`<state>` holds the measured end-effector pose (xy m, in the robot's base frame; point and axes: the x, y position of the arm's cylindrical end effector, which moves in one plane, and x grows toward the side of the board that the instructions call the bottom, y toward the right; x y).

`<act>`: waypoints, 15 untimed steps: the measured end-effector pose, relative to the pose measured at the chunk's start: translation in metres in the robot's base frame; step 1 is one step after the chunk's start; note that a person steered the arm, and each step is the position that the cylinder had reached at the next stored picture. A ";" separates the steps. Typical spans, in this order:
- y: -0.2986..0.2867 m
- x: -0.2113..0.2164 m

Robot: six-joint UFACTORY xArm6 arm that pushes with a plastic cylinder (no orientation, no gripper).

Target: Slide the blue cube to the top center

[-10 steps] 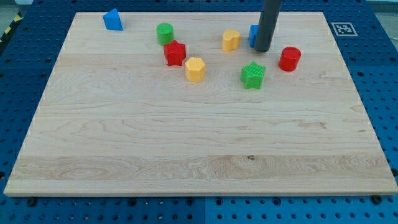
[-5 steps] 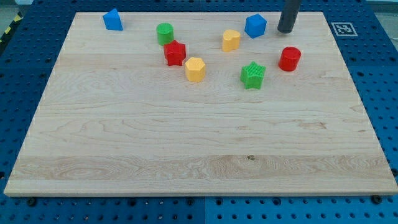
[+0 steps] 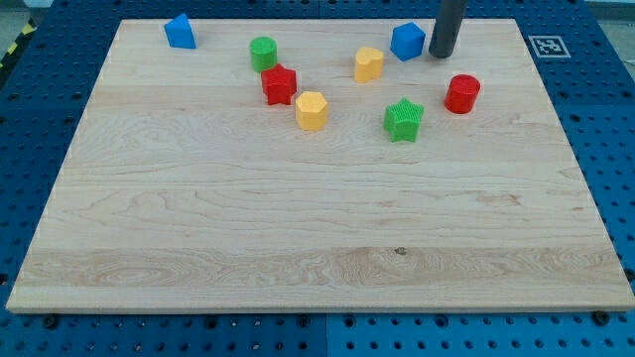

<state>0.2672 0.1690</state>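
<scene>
One blue cube [image 3: 407, 41] sits by our tip [image 3: 442, 55] (just beside, view's left); we have no pincer.

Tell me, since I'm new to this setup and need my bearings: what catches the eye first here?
The dark rod at the view's top right stands out, my tip just right of the blue cube. Next comes the cluster of coloured blocks across the upper board: a red star, a green star and a red cylinder. A lone blue block sits at the top left.
</scene>
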 end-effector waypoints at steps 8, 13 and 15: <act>-0.039 -0.043; -0.066 -0.043; -0.086 -0.037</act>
<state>0.2303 0.0833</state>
